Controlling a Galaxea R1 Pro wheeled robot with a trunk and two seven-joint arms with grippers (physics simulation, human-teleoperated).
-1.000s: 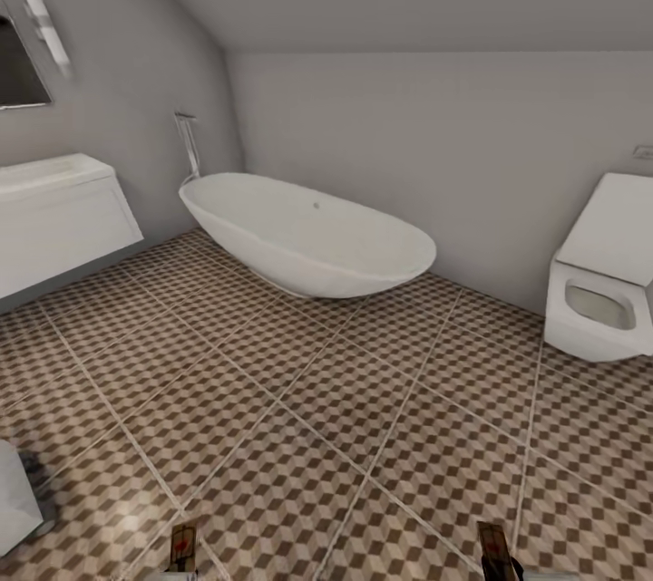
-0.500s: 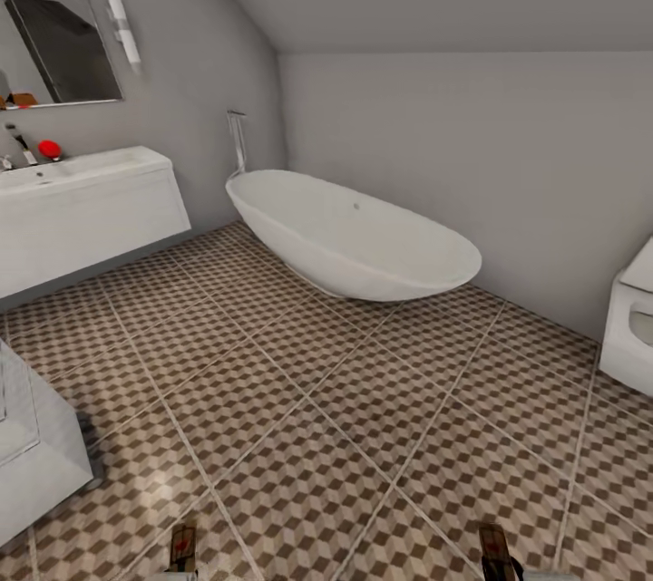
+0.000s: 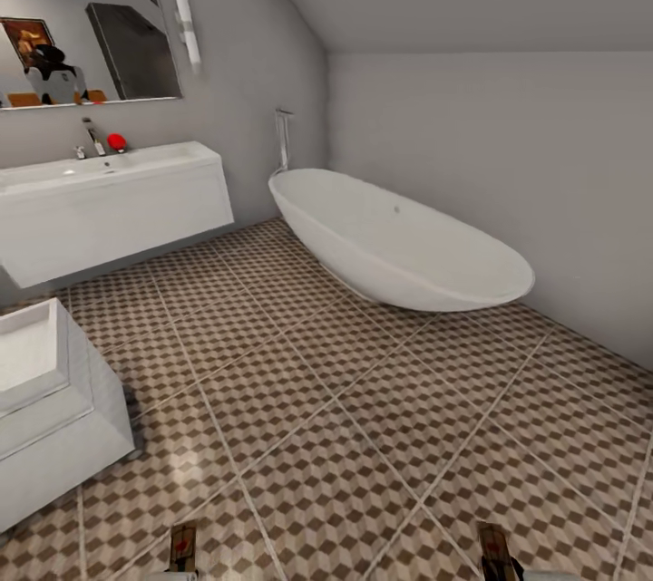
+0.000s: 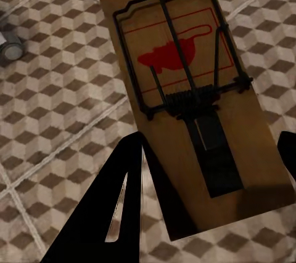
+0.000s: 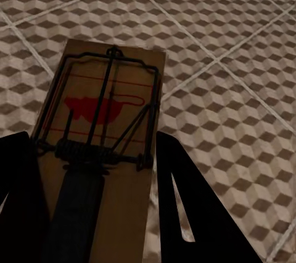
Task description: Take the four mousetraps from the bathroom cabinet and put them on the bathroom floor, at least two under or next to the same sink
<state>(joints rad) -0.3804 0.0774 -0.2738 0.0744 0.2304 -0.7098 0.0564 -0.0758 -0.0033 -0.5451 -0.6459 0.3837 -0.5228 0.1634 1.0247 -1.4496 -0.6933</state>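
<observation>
Mousetraps ride one in each claw: your left claw (image 4: 206,204) is clamped on the rear of one mousetrap (image 4: 188,90), its dark fingers (image 4: 126,204) pressing the board's long edges so the wire bar and red mouse print face up. Your right claw (image 5: 92,214) grips a second mousetrap (image 5: 102,146) the same way, flat and level above the bathroom floor (image 3: 363,436). Holding them by the tail end probably keeps the fingers away from the sprung bar and lets you lay each board down flat.

In the head view both boards poke up at the lower edge, left (image 3: 183,547) and right (image 3: 495,552), held low and apart. The sink (image 3: 113,205) hangs on the wall ahead to your left, with open tiles beneath it. A small white drawer unit (image 3: 54,418) stands near it, and the bathtub (image 3: 399,241) lies further right. Whether either board is already touching the tiles is hard to judge from here.
</observation>
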